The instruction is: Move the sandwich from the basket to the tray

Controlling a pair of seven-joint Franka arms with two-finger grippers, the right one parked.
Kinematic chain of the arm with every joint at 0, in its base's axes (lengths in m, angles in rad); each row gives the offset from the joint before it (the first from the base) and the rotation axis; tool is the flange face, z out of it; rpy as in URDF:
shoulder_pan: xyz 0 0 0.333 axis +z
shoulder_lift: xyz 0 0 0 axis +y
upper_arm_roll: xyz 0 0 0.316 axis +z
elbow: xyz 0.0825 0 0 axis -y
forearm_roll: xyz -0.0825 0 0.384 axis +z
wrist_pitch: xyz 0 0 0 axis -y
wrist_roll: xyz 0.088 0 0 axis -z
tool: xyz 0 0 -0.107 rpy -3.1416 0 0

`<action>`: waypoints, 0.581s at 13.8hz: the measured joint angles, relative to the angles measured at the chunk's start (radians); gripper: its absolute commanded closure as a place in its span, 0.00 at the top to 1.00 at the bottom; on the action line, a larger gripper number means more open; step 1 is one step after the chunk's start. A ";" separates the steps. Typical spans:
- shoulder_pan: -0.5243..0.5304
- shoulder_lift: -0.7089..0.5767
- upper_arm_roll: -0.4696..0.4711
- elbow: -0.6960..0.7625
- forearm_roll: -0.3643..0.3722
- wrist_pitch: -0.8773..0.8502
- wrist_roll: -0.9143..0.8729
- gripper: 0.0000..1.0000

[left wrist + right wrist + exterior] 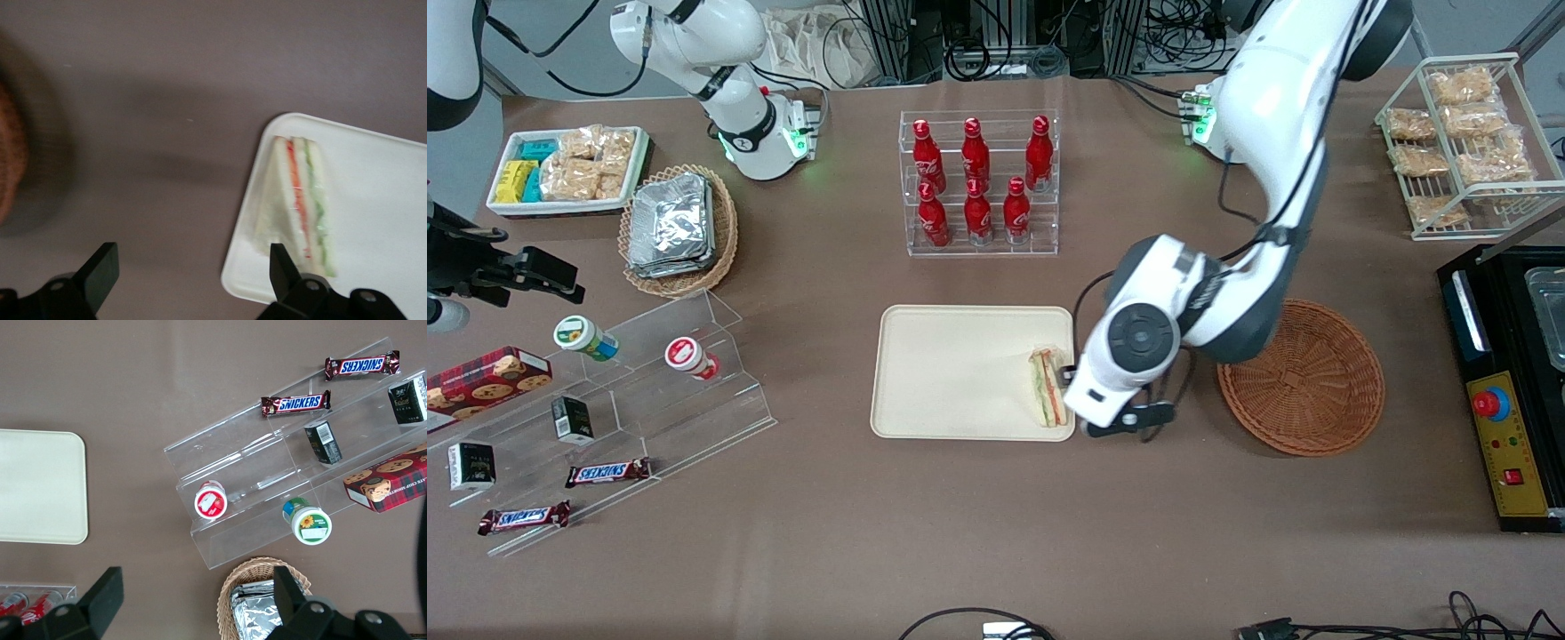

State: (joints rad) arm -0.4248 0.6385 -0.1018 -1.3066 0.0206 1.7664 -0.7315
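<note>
The wrapped triangular sandwich [1047, 388] [300, 200] lies on the cream tray [951, 373] [383, 193], at the tray's edge toward the working arm's end. My left gripper [1107, 378] [190, 267] hovers open and holds nothing. It is beside that tray edge, between the tray and the brown wicker basket [1303, 378] [10, 160]. One finger [283, 263] is over the tray rim next to the sandwich's wide end. The other finger [100, 267] is over bare table. The basket's woven interior holds nothing.
A clear rack of red cola bottles [978, 182] stands farther from the front camera than the tray. A black machine [1507, 391] and a wire shelf of bagged snacks [1463, 142] are at the working arm's end. Acrylic steps with snacks [631, 400] lie toward the parked arm's end.
</note>
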 measured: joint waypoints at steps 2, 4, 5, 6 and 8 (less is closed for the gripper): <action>0.001 -0.071 0.031 -0.077 -0.001 0.011 0.041 1.00; 0.000 -0.181 0.056 -0.254 -0.002 0.115 0.120 1.00; -0.001 -0.249 0.074 -0.361 -0.002 0.172 0.168 1.00; -0.001 -0.319 0.098 -0.462 -0.002 0.209 0.222 1.00; 0.000 -0.437 0.166 -0.597 -0.003 0.214 0.347 1.00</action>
State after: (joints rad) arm -0.4250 0.2013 0.0643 -1.9038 0.0173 1.9802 -0.3843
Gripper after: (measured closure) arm 0.000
